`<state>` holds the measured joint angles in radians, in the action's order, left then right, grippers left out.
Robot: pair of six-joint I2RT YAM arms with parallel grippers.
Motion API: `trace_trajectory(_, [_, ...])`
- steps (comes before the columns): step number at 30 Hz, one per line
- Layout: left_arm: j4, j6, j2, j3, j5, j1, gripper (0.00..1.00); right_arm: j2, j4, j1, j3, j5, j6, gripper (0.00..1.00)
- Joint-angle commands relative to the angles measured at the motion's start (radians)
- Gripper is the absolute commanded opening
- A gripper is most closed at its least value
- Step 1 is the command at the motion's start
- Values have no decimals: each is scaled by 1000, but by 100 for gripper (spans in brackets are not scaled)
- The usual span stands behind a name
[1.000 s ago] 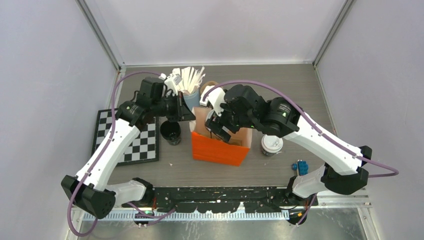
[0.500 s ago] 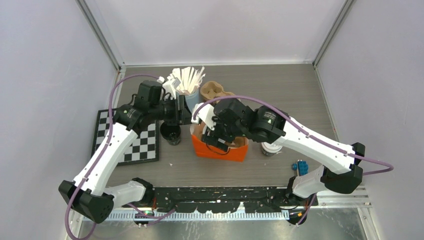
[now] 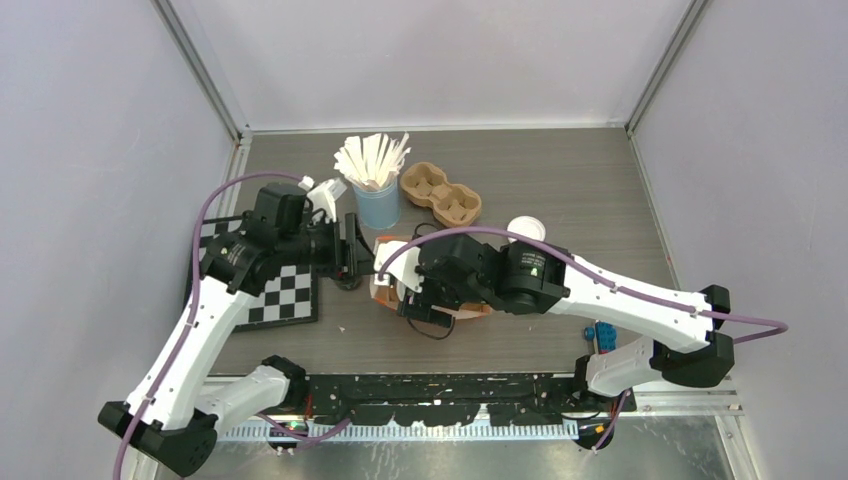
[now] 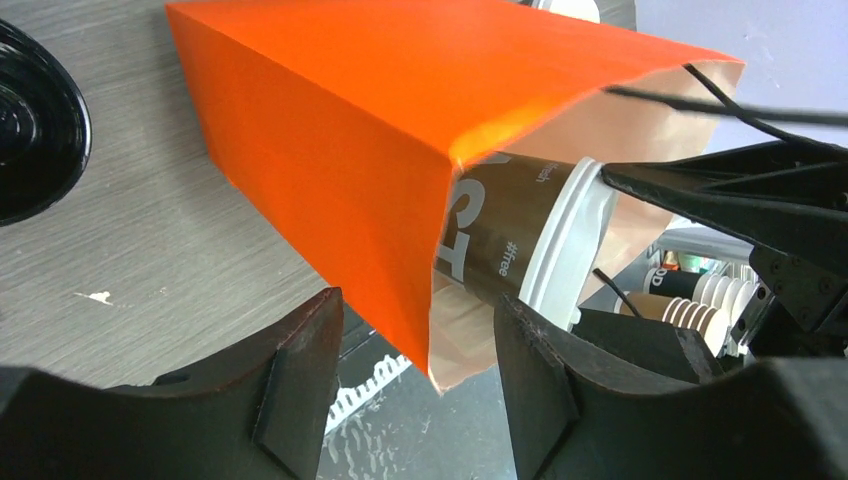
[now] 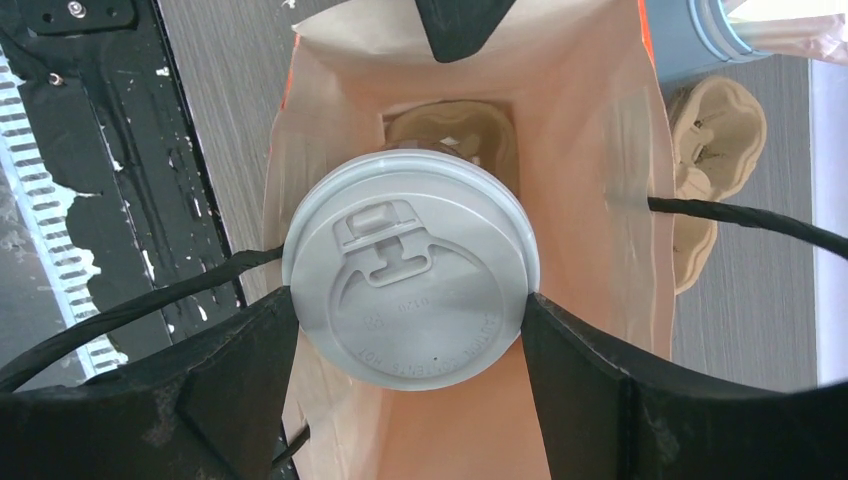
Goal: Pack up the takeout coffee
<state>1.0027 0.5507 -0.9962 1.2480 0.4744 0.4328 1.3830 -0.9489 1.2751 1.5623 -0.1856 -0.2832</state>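
Observation:
The orange bag [image 3: 384, 292] tips toward the near edge between my two arms, its mouth open. My right gripper [image 5: 410, 318] reaches into that mouth, shut on a takeout coffee [image 5: 410, 290], with one finger pressed against each side of its white lid. In the left wrist view the same dark cup [image 4: 500, 250] lies partly inside the bag [image 4: 330, 140]. My left gripper [image 4: 418, 330] is open, and the bag's rim corner hangs loose between its fingers. From above, the left gripper [image 3: 352, 258] is at the bag's left side. Another white-lidded cup [image 3: 527, 230] shows behind the right arm.
A light-blue cup of white sticks [image 3: 375, 200] and a brown cardboard cup carrier [image 3: 440, 193] stand behind the bag. A checkerboard [image 3: 285, 295] lies to the left, with a black bowl [image 4: 30, 130] beside the bag. A small blue object [image 3: 603, 333] sits near the right base.
The left gripper has opened and let go of the bag's rim. The right gripper has pushed the cup deeper into the bag. The bag has tipped and shifted toward the near edge.

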Motion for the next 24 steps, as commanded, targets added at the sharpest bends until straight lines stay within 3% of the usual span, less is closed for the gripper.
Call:
trace_trajectory(1, [-73,18,27,-53,30,4,58,-22,37,31,-40,-51,-16,69])
trace_trajectory(5, [-94,35,35,-91,32,4,54,-23,54,44,-50,-62,1,69])
trace_trajectory(12, [-128,-11,60,-119,57,4,29,-41,104,47,-88,-114,-20,69])
trace_trajectory(17, [-178,-65,108,-153,104,4,25,-68,153,48,-163,-134,-72,69])
trace_trajectory(20, [-204,-76,124,-161,115,4,28,-78,177,47,-193,-133,-88,69])
trace_trajectory(24, [-122,-72,112,-128,51,4,50,-68,216,47,-205,-141,-105,69])
